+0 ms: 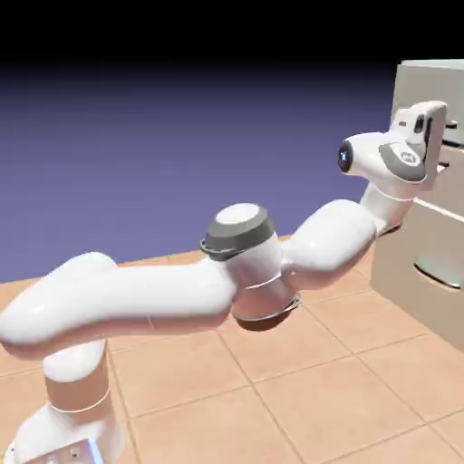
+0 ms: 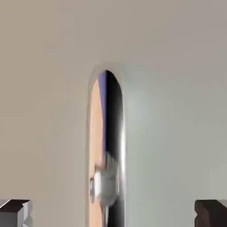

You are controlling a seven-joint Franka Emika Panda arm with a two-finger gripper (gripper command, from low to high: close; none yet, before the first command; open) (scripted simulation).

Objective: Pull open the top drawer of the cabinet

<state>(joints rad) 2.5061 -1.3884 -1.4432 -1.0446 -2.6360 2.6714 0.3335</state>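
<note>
Top drawer (image 2: 173, 111), inside hidden

You see a mirror-glossy, metallic-looking handle (image 2: 123, 146) on the smooth cabinet (image 1: 412, 258); your arm (image 1: 136, 304) looks like smooth, shiny plastic, the floor (image 1: 317, 390) tile-like.

So the cabinet (image 1: 399, 263) is a boxy beige-grey unit, upright around 3 o'clock in the exterior view. Its top drawer (image 2: 173, 97) looks shut to me: flat pale front, plus a shiny curved handle (image 2: 116, 111) running from 12 toward 6 o'clock in my hand view.
</note>
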